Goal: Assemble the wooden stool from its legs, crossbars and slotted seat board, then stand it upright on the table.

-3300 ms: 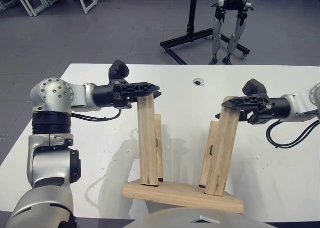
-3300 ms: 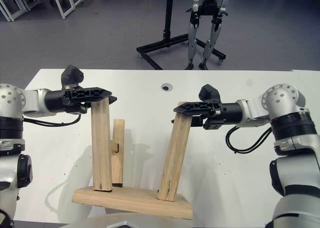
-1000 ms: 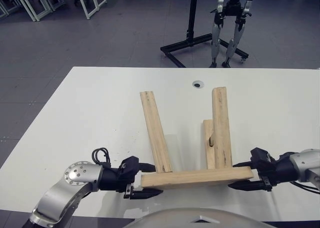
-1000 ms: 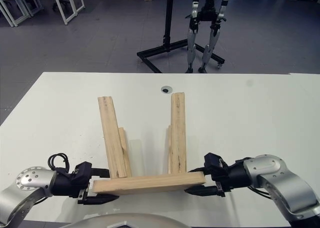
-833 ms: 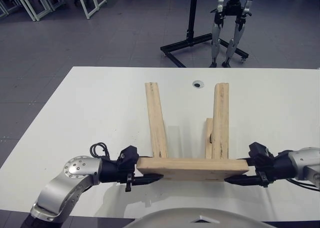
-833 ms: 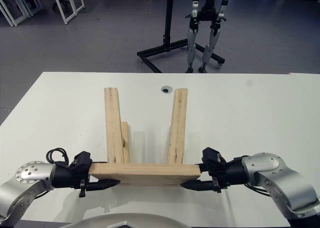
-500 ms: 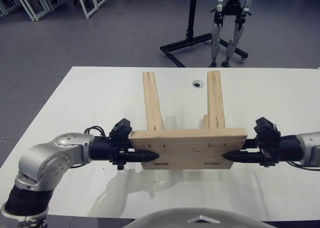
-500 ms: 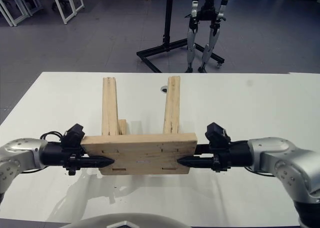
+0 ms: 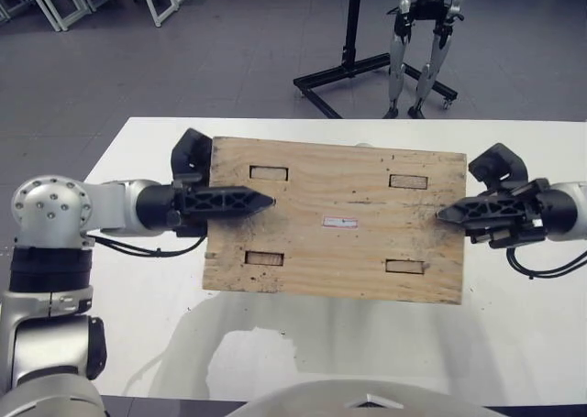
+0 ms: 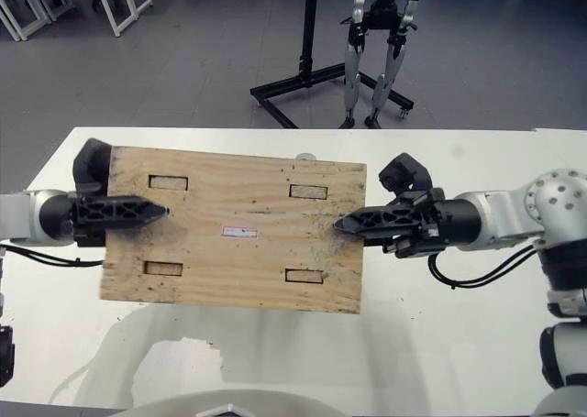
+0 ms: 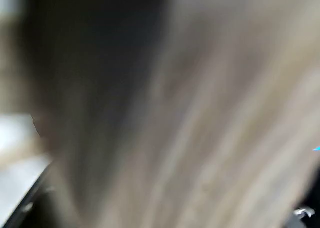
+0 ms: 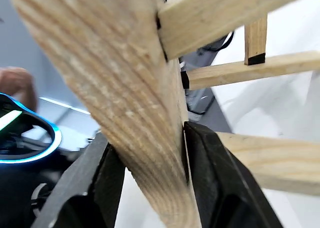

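The assembled stool hangs above the white table (image 9: 523, 344), its slotted seat board (image 9: 335, 220) tilted so the top faces me. Four slots and a small label show on it. The board hides the legs in the eye views. My left gripper (image 9: 261, 200) is shut on the board's left edge, one finger lying over the top. My right gripper (image 9: 447, 214) is shut on the right edge. In the right wrist view the board's edge (image 12: 120, 97) sits between two black fingers (image 12: 212, 178), with a leg (image 12: 220, 12) and crossbars (image 12: 250, 67) behind it.
The table stretches well past both sides of the stool, and its front edge is close to me. Beyond the far edge, on the floor, stand a black wheeled stand (image 9: 353, 69) and a hanging pair of robot legs (image 9: 422, 41).
Both arms have lifted the stool and tipped it away from me. The seat top now faces the camera and the legs have gone behind the board. Both grippers kept their hold on its edges.
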{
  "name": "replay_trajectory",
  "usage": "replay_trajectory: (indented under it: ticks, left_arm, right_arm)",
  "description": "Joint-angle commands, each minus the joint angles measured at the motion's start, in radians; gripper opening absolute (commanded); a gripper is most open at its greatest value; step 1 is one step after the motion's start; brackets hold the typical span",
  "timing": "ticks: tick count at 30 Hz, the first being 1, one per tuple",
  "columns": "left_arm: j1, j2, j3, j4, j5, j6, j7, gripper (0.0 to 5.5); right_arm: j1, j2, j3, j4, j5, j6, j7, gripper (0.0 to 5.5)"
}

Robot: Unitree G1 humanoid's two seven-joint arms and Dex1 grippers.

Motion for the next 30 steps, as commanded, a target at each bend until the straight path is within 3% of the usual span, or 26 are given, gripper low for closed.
replay_trajectory:
  ticks: [1, 5, 9, 17, 21, 30]
  left_arm:
    - [-0.075, 0.001, -0.062, 0.100, -0.070, 0.014, 0.074, 2.67]
    - [-0.090, -0.019, -0.092, 0.181, -0.023, 0.035, 0.130, 3.15]
    - [-0.078, -0.039, -0.090, 0.212, 0.044, 0.062, 0.147, 3.95]
    - [-0.122, -0.029, 0.030, 0.363, 0.153, 0.117, 0.070, 5.44]
    - [-0.158, -0.006, 0.086, 0.429, 0.189, 0.131, 0.014, 5.44]
    - [0.007, -0.012, 0.192, 0.393, 0.309, 0.129, -0.031, 5.44]
  right_arm:
    - [-0.206, 0.024, 0.205, 0.211, 0.025, 0.020, 0.103, 1.86]
    - [-0.244, 0.062, 0.240, 0.342, 0.024, 0.020, 0.050, 1.86]
    - [-0.226, 0.072, 0.238, 0.395, 0.024, 0.020, -0.006, 2.81]
    - [-0.129, 0.023, 0.192, 0.340, 0.023, 0.020, -0.063, 2.86]
    - [-0.080, -0.027, 0.167, 0.292, 0.024, 0.020, -0.062, 2.86]
    - [-0.064, -0.070, 0.069, 0.323, 0.004, 0.020, -0.117, 2.86]
